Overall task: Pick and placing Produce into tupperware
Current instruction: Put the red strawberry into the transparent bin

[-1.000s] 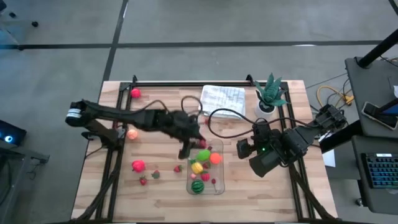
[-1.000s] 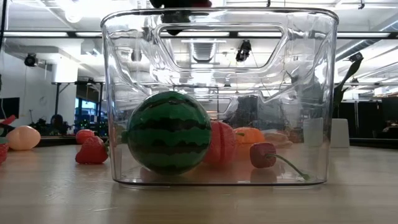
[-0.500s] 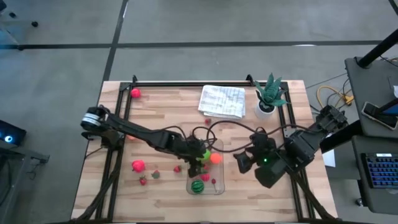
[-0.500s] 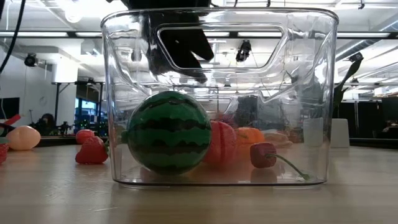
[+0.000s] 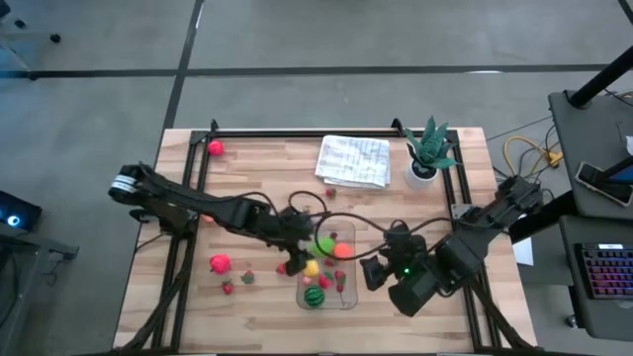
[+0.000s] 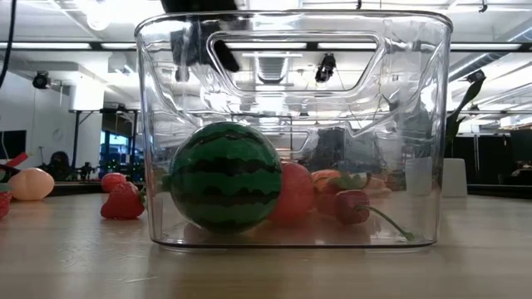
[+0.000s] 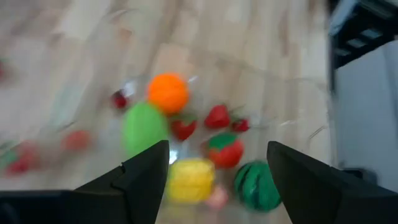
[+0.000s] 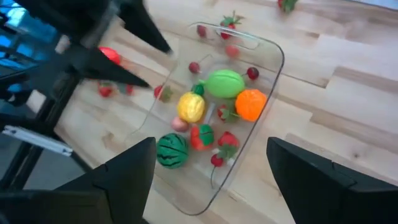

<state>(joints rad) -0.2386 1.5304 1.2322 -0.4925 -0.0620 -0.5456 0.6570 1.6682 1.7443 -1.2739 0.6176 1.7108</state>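
the left gripper is hovering at the tupperware rim, fingers apart and empty; the right gripper, fingers apart, is waiting beside it; next calls for fetching the strawberry from the table.

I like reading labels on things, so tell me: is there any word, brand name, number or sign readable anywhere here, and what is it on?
No readable text anywhere.
Clear tupperware: no label or embossed brand visible.
White cloth: faint pattern only, no legible words.
White pot of the plant: no marking visible.
Left gripper and right gripper: dark housings, no readable lettering.
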